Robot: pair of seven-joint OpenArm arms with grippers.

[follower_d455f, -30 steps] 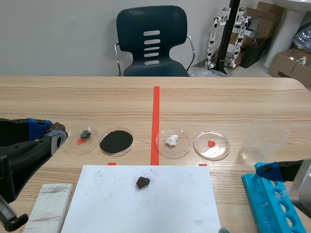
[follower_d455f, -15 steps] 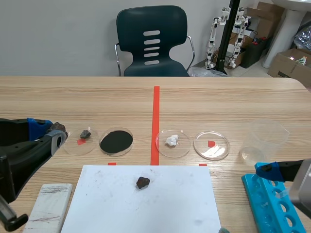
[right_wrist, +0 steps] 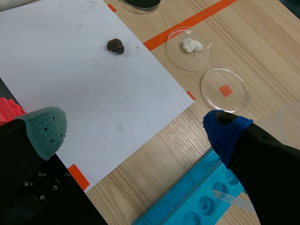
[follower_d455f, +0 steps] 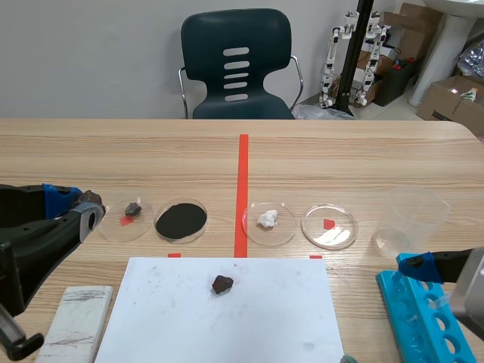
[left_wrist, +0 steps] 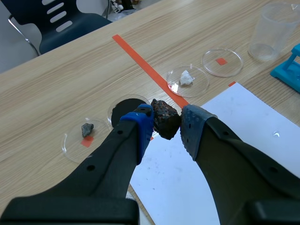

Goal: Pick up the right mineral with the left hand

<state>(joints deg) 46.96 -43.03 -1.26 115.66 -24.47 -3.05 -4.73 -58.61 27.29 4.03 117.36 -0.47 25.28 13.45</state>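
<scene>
The light wooden table (follower_d455f: pixel 151 151) carries a white sheet (follower_d455f: pixel 249 325) at its near edge. Just beyond the sheet's far edge, four round clear dishes sit in a row. The leftmost dish (follower_d455f: pixel 112 226) and the black-filled dish (follower_d455f: pixel 181 240) are off the sheet's far left corner. The third dish (follower_d455f: pixel 284 231) and the fourth dish (follower_d455f: pixel 342 236) are off its far right corner. A white block (follower_d455f: pixel 76 321) lies just left of the sheet. A blue rack (follower_d455f: pixel 416 310) lies right of the sheet, with a clear cup (follower_d455f: pixel 412 219) beyond it. An orange-red tape line (follower_d455f: pixel 243 181) runs away from the sheet's far edge, between the second and third dishes.
</scene>
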